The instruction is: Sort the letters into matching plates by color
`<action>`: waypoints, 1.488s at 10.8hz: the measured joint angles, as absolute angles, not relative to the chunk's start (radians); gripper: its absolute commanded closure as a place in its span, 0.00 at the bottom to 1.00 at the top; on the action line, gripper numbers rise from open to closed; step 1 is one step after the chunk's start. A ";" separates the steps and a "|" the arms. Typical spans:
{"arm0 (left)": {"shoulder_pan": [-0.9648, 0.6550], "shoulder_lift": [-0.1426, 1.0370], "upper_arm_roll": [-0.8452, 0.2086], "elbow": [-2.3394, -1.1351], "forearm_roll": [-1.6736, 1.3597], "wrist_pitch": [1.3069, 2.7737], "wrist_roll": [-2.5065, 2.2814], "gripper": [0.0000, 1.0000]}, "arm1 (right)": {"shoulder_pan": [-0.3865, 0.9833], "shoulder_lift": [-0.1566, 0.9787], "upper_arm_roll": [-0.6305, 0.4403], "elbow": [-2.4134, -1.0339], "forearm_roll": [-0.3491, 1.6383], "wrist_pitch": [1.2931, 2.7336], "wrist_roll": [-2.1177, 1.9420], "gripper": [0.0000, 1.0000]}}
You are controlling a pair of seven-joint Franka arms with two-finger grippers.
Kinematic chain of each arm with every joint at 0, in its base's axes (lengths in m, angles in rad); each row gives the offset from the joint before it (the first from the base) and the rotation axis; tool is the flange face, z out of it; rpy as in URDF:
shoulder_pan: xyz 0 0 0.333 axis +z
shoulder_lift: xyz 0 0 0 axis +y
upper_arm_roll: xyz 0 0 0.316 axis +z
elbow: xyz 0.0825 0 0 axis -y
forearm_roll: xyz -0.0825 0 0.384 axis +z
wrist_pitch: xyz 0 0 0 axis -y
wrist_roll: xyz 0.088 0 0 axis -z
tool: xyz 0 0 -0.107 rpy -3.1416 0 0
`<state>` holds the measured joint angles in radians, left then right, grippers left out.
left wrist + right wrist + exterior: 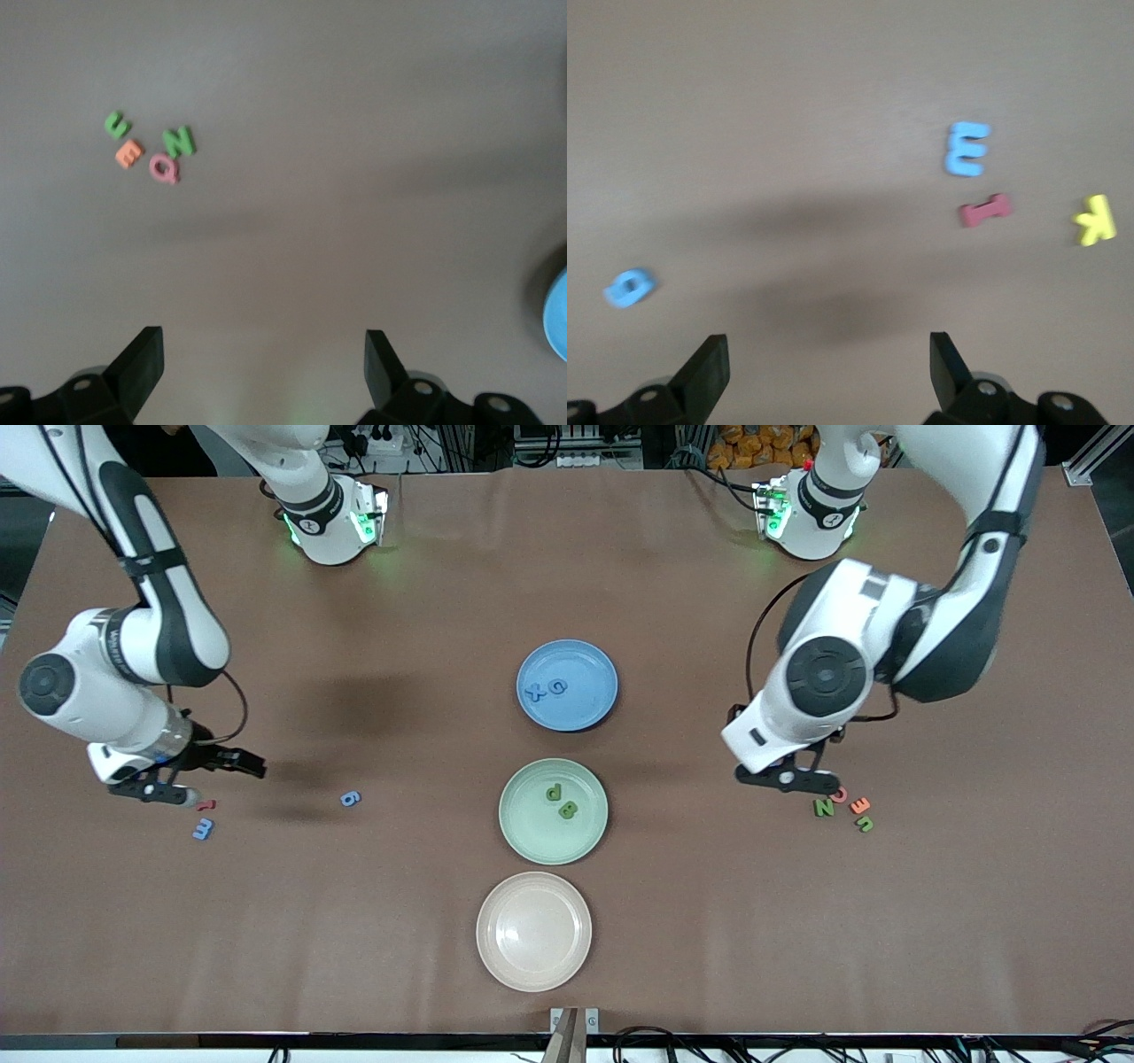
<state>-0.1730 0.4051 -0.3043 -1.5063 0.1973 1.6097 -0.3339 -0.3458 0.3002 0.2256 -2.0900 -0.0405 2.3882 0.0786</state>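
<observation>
The blue plate (594, 707) holds two blue letters (546, 688). The mint green plate (526, 835) holds two green letters (562, 801). My right gripper (205, 779) is open and empty, low over the table beside a red I (205, 805) and a blue E (203, 829); a blue 6 (350, 799) lies toward the plates. The right wrist view shows the E (967, 148), the I (984, 210), a yellow K (1094, 219) and the 6 (630, 287). My left gripper (791, 778) is open and empty beside a green N (179, 142), pink Q (164, 167), orange E (129, 154) and another green letter (116, 125).
A cream-beige plate (533, 930) stands nearest the front camera, in line with the other two plates. The blue plate's edge (558, 314) shows in the left wrist view. Brown table surface lies between the plates and each letter cluster.
</observation>
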 measured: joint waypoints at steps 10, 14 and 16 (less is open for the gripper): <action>0.024 0.116 -0.297 -1.719 0.078 1.760 -0.346 0.00 | -0.380 0.554 0.145 -1.860 -0.039 2.449 0.058 0.23; 0.031 0.129 -0.297 -1.739 0.123 1.820 -0.342 0.00 | -0.380 0.624 0.135 -1.791 -0.040 2.444 0.050 0.42; 0.034 0.157 -0.297 -1.820 0.167 1.939 -0.342 0.00 | -0.380 0.646 0.130 -1.771 -0.040 2.444 0.030 0.45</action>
